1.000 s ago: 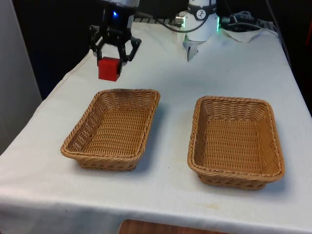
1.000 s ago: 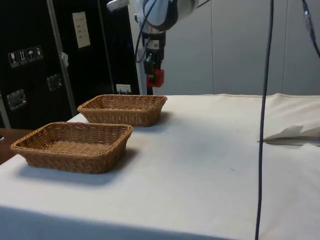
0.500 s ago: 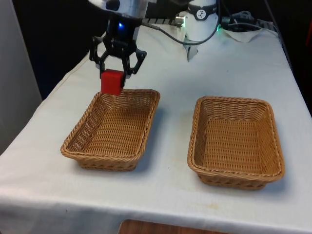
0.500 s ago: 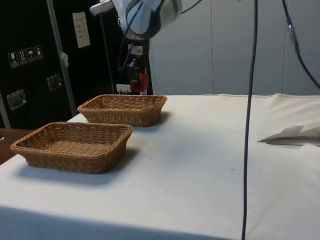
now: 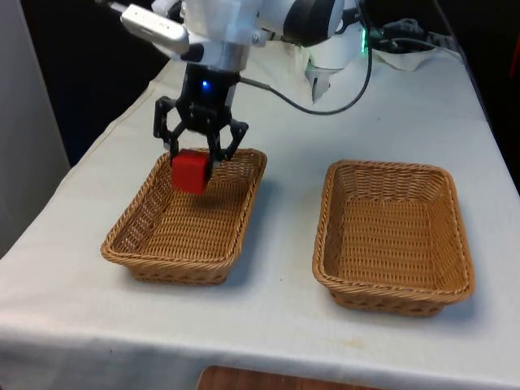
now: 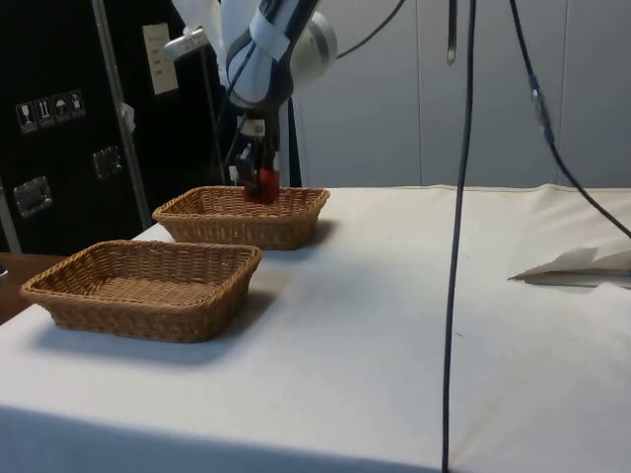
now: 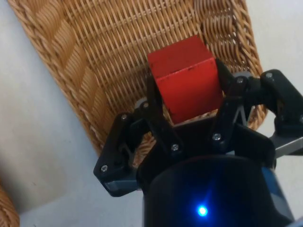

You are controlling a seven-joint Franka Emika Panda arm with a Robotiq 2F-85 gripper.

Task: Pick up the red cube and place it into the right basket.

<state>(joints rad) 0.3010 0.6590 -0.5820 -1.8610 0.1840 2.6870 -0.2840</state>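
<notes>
Two black fingers (image 7: 158, 120) of the gripper (image 5: 200, 156) are clamped on the red cube (image 5: 191, 171), one on each side of it, as the wrist view shows plainly with the red cube (image 7: 185, 78) pinched between the linkages over wicker. In the front view the gripper hangs with the cube held off the weave, above the far end of the basket on the front view's left (image 5: 185, 258), just inside its far rim and nearer its outer long wall. From the side view the gripper (image 6: 262, 179) points down at a slight tilt and the cube (image 6: 266, 181) sits at about rim level of the farther basket (image 6: 237, 219), partly hidden behind the near wall of that basket; whether it touches the floor of the basket cannot be told from there. The white arm (image 5: 244, 20) reaches in from the far end of the table, bent over the basket, with a black cable (image 5: 325, 110) looping from it across the cloth. The other basket (image 5: 394, 284), on the front view's right, stands apart from the first with a strip of bare cloth between them. Both baskets are rectangular brown wicker, standing flat on the white tablecloth (image 5: 284, 325). In the side view a flat pale sheet (image 6: 577, 264) lies on the cloth well away from the baskets.
</notes>
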